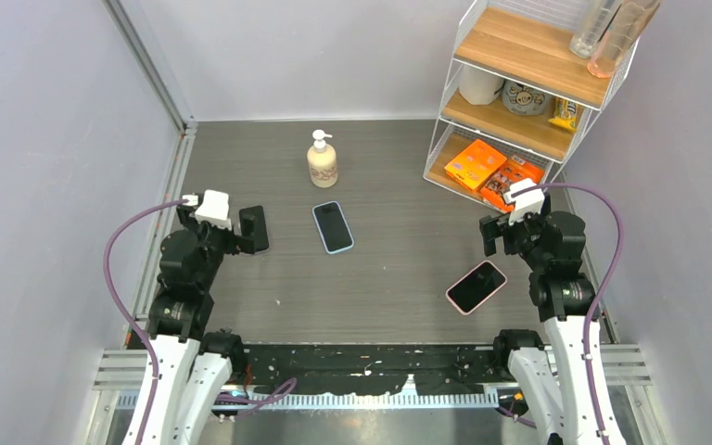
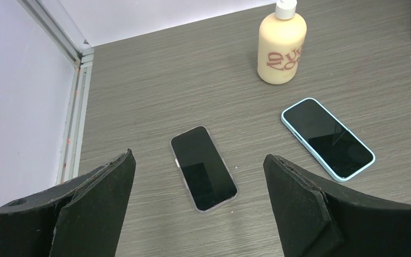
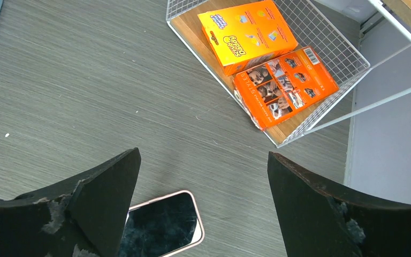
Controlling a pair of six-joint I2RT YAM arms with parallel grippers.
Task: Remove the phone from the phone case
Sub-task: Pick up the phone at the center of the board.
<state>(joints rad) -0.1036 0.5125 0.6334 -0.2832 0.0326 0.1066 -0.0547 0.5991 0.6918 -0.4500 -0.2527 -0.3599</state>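
Note:
Three cased phones lie face up on the dark table. A phone in a clear grey case (image 2: 203,167) is on the left, just ahead of my left gripper (image 2: 199,156), which hovers open and empty above it. A phone in a light blue case (image 1: 333,227) lies mid-table. A phone in a pink case (image 3: 163,225) lies on the right, partly hidden under the left finger of my right gripper (image 3: 204,154), which is also open and holds nothing.
A cream lotion bottle (image 1: 323,160) stands behind the blue-cased phone. A white wire shelf (image 1: 528,93) at the back right holds orange boxes (image 3: 267,59) on its bottom tier, close to the right arm. Grey walls enclose the table on both sides.

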